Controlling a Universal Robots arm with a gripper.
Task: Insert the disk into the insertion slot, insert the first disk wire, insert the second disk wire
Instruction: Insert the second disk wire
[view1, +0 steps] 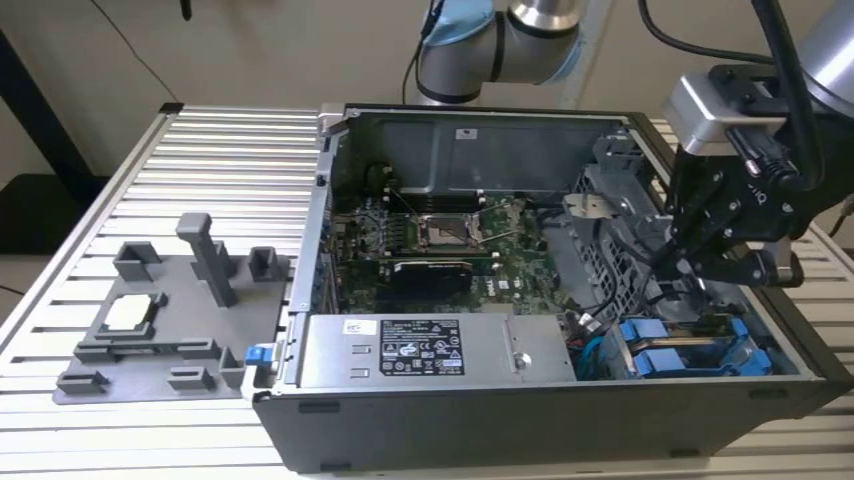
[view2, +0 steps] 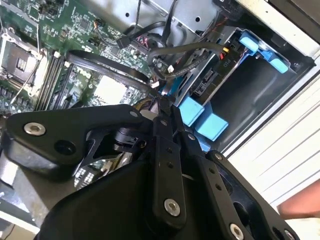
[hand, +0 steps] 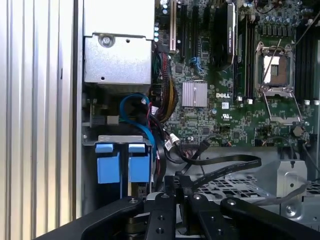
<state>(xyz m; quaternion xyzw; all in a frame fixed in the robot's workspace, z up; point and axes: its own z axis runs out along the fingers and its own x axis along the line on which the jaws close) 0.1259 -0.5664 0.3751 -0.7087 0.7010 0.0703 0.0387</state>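
**Gripper low over the drive bay, among the wires**

Here the gripper (view1: 683, 262) hangs inside the open computer case (view1: 307, 300), at the corner where the drive bay is. It is most likely clamped on something.

Just below the gripper, two blue carrier ends (hand: 122, 167) stand side by side in the bay, touching or nearly so. The disk seems to sit in its slot behind one of them. Its metal body is partly in view, behind the end nearer the motherboard.

Close beside the gripper tip (view2: 162, 106) run the black flat cables (hand: 225, 162), which curve loosely over the metal cage. A thin blue cable (hand: 136, 107) bends a little farther away, toward the power supply (view1: 400, 350). The motherboard (view1: 427, 235) lies well apart from the gripper.

In my judgement the disk is stiff, rather heavy and sensitive to shocks. It is better to push it on the blue plastic frame, not on the label side. The wires are soft and springy, so they should be held at the hard connector, not on the cord.
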